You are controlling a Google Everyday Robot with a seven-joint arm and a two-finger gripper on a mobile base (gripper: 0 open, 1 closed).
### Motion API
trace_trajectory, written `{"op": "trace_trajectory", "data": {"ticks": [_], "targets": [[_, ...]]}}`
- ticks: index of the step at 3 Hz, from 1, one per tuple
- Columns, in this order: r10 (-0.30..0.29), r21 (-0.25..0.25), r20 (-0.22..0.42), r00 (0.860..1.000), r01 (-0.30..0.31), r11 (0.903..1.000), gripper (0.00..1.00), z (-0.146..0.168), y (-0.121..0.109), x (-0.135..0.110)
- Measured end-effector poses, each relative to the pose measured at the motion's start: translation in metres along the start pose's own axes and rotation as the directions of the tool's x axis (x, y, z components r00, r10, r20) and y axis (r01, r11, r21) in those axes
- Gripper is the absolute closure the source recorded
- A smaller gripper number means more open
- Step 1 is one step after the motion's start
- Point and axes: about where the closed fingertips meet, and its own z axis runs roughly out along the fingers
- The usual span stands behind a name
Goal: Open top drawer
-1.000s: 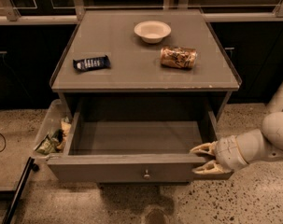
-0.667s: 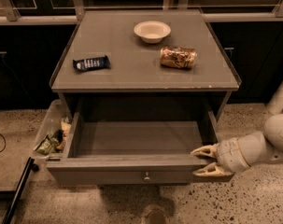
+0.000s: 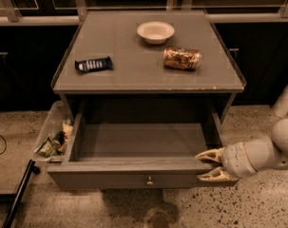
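Note:
The top drawer of the grey cabinet stands pulled far out, its inside bare, with a small brass knob at the centre of its front panel. My gripper comes in from the right at the drawer's front right corner. Its two pale fingers are spread apart, one over the drawer's top edge and one lower by the front panel. It holds nothing.
On the cabinet top lie a white bowl, a gold-brown drink can and a dark snack bar. A clear bin with wrappers sits on the floor to the left. A dark pole lies at lower left.
The gripper has shifted slightly to the right along the drawer's front corner. The drawer stays open as before.

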Motion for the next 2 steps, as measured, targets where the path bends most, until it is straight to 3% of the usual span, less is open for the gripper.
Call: {"op": "trace_trajectory", "data": {"ticks": [1, 2], "targets": [[0.000, 0.000, 0.000, 1.000, 0.000, 1.0000, 1.00, 0.0001, 0.0008, -0.0006], [0.000, 0.000, 0.000, 1.000, 0.000, 1.0000, 0.81, 0.0002, 0.0008, -0.0006]]}}
